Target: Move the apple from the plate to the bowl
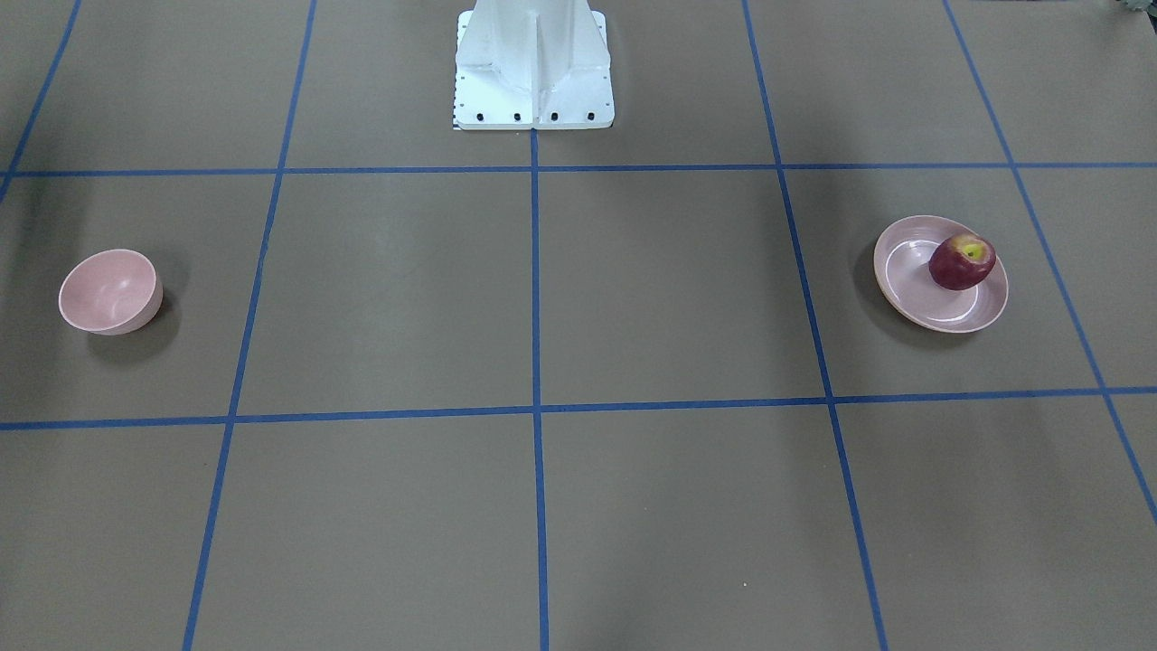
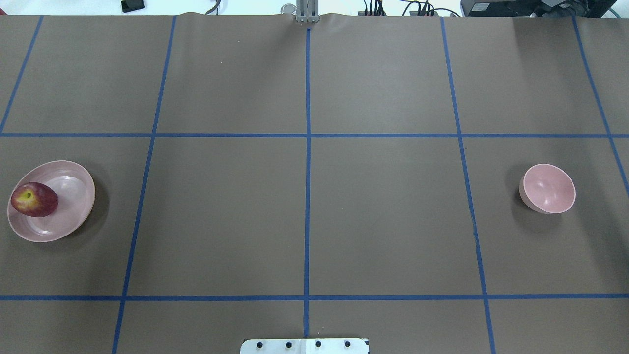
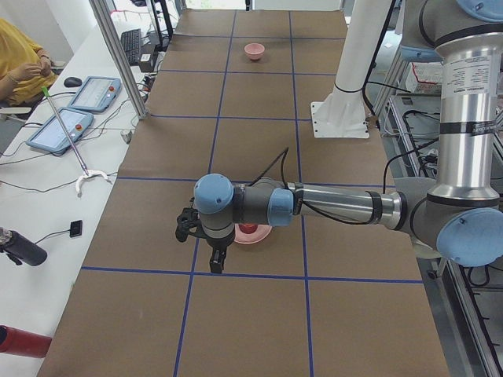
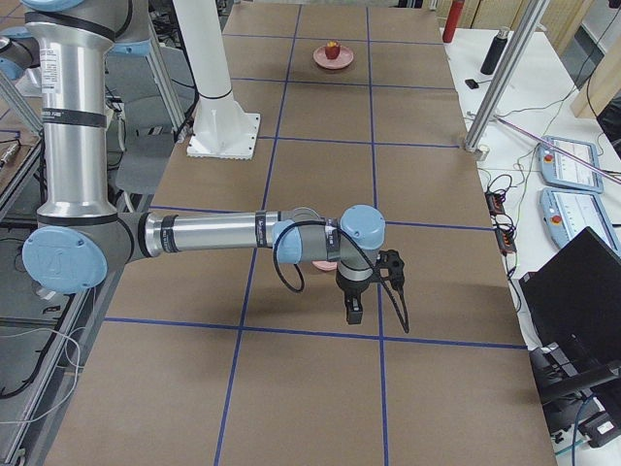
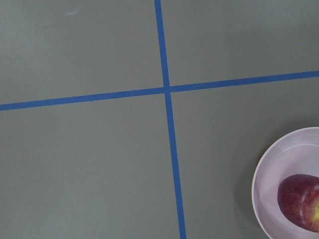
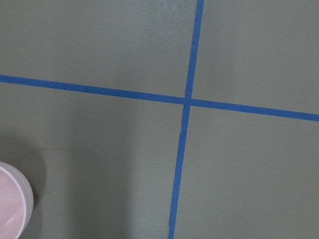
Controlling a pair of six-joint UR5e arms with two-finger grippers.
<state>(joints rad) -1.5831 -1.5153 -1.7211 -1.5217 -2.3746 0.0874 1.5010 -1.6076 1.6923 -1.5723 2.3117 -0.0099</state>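
Overhead exterior: 1 apple (image 2: 34,199) lay on plate (image 2: 69,184), my left; bowl (image 2: 548,188) well apart, right. Left claw (image 3: 216,261) hung nearer; it was empty, but I couldn't tell whether open or closed.

Left wrist view crops plate (image 5: 270,172) and apple (image 5: 299,201) at 4 o'clock; right wrist view crops bowl (image 6: 10,205) at 8 o'clock.
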